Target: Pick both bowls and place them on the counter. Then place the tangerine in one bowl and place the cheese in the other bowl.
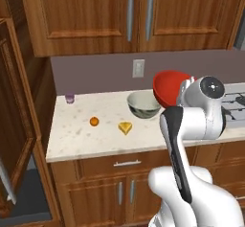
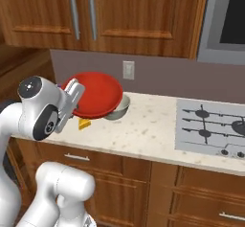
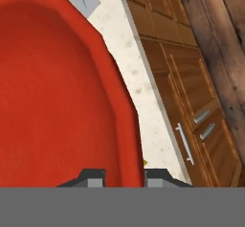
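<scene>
The glossy red bowl [image 1: 168, 87] hangs tilted above the counter [image 1: 86, 140], and my gripper [image 3: 125, 174] is shut on its rim [image 3: 129, 125]. In the right base view the hand holds the red bowl [image 2: 98, 96] by its left edge. Just behind and below it, the cream-grey patterned bowl [image 1: 143, 105] stands upright on the counter. The tangerine [image 1: 94, 121] lies left of that bowl. Between them, nearer the front edge, lies the yellow cheese wedge [image 1: 125, 127], seen again under the red bowl [image 2: 84, 124].
A small purple cup [image 1: 70, 98] stands at the counter's back left by the wall. A grey stovetop [image 2: 210, 125] takes up the counter's right end. Wooden wall cabinets [image 1: 129, 15] hang above, and drawers [image 3: 191, 125] run below the counter edge.
</scene>
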Motion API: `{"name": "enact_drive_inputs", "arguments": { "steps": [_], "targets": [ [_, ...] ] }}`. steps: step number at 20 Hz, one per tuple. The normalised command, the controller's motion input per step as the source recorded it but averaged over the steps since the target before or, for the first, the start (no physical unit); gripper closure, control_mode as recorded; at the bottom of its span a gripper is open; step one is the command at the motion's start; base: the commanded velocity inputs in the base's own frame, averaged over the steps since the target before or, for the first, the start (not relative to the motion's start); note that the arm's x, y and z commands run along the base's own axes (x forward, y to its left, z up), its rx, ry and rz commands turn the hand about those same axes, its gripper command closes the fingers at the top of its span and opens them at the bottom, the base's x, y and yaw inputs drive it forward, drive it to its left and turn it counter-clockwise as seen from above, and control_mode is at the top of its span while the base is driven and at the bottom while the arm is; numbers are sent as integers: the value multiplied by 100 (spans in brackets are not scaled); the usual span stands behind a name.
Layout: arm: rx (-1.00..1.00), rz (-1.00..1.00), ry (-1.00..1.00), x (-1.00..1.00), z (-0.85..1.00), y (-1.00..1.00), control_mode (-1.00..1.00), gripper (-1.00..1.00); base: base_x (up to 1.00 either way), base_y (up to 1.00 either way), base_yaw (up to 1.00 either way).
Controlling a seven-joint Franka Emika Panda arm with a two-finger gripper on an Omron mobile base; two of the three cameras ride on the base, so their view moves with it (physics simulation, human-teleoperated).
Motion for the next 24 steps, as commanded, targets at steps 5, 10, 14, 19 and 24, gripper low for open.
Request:
{"name": "enact_drive_inputs", "arguments": {
  "steps": [5, 10, 14, 19, 24],
  "targets": [
    [0, 0, 0, 0, 0, 0, 100, 100, 27, 16, -6],
    [0, 0, 0, 0, 0, 0, 100, 100, 21, 38, 29],
    [0, 0, 0, 0, 0, 0, 100, 100, 45, 21, 29],
    [0, 0, 0, 0, 0, 0, 100, 100, 56, 3, 18],
    [0, 0, 0, 0, 0, 0, 100, 100, 38, -2, -3]
  ]
}}
